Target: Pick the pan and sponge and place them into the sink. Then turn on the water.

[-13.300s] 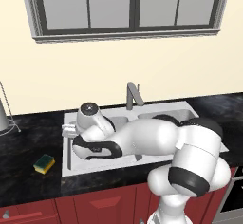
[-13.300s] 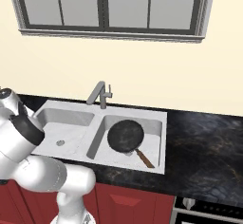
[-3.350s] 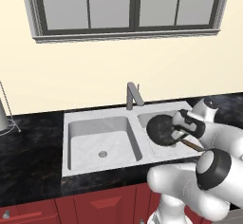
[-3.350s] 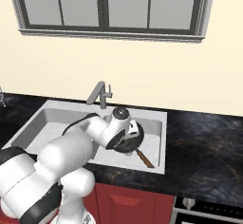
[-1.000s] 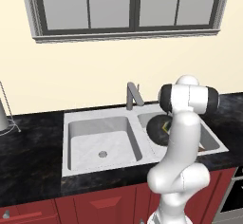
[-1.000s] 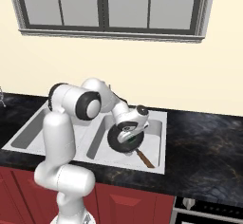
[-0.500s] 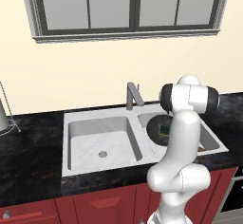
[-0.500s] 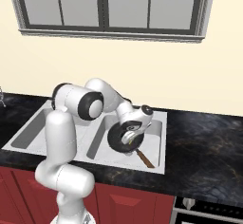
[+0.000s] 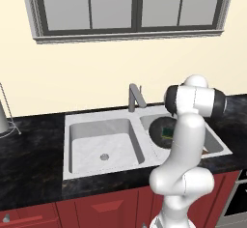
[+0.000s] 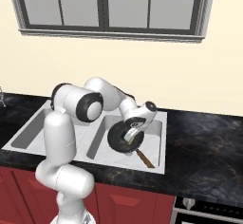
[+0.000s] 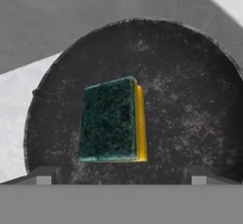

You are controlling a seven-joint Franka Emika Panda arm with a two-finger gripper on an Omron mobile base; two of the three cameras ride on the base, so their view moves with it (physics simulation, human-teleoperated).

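The black pan (image 11: 190, 99) lies in the right basin of the grey sink (image 9: 91, 117), its thin handle (image 10: 144, 159) pointing toward the counter's front edge. The green-topped yellow sponge (image 11: 113, 120) rests flat inside the pan, free of any grip. My gripper (image 11: 122, 173) hovers just over the pan (image 10: 116, 142), jaws spread wide, one fingertip on either side beyond the sponge and nothing between them. In the left base view my forearm covers much of the pan (image 9: 157, 128), with the sponge (image 9: 167, 132) peeking out beside it. The faucet (image 9: 134, 96) is dry; the water is out of view.
The left basin (image 9: 103, 145) has a round drain. Black stone counter (image 10: 204, 147) runs on both sides of the sink. A metal object (image 9: 2, 121) stands at the far left. Wall and window rise behind the faucet; an oven top (image 10: 209, 206) sits lower right.
The jaws have spread apart and let go of the sponge, which now lies loose in the pan. The arm has barely shifted.
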